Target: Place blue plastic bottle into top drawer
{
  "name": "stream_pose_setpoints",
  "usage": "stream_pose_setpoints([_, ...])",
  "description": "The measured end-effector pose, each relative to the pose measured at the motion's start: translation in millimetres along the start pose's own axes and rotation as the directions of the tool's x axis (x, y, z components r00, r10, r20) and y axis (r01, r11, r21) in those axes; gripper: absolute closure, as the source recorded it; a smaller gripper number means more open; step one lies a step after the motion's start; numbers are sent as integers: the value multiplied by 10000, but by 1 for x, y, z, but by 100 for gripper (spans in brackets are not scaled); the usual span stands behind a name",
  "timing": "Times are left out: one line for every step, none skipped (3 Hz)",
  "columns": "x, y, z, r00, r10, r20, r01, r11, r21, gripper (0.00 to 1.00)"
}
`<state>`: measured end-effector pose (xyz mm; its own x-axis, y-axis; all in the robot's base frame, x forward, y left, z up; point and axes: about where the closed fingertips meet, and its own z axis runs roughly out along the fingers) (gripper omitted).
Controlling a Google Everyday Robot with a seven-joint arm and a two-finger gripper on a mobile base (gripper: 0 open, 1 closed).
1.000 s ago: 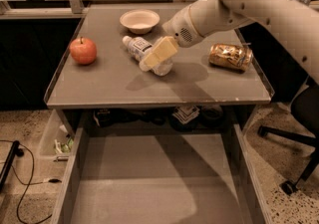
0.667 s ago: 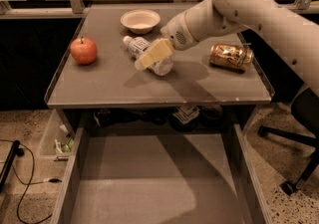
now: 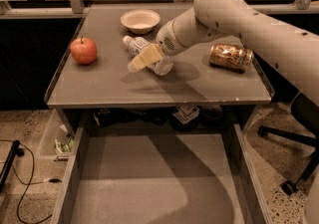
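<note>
The blue plastic bottle (image 3: pixel 137 45) lies on its side on the grey table top (image 3: pixel 99 81), white cap pointing toward the back left. My gripper (image 3: pixel 142 58) hangs low over the bottle's near side and covers its middle; whether it touches the bottle I cannot tell. The top drawer (image 3: pixel 149 183) is pulled out below the table's front edge, its flat grey floor bare.
A red apple (image 3: pixel 83 50) sits at the table's left. A white bowl (image 3: pixel 140 20) stands at the back. A gold-brown can (image 3: pixel 231 56) lies on the right. Low rims edge the table. A cable (image 3: pixel 20 183) lies on the floor left; a chair base (image 3: pixel 291 168) stands right.
My gripper and forearm have moved left and a little down across the bottle. The bottle, apple, bowl and can have not moved.
</note>
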<state>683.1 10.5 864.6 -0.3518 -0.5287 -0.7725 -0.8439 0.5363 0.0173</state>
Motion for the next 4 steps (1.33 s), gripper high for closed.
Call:
stream_pose_setpoints([13,-3,15,9987,118,-493,-103,9995,313,0])
stream_pose_setpoints([13,-3,15,9986,130,-520,-113,9994,320,19])
stream_pose_setpoints([13,-3,15,9986,130,-520,-113,9994,320,42])
stream_pose_setpoints([13,-3,15,9986,130,-520,-113,9994,319,65])
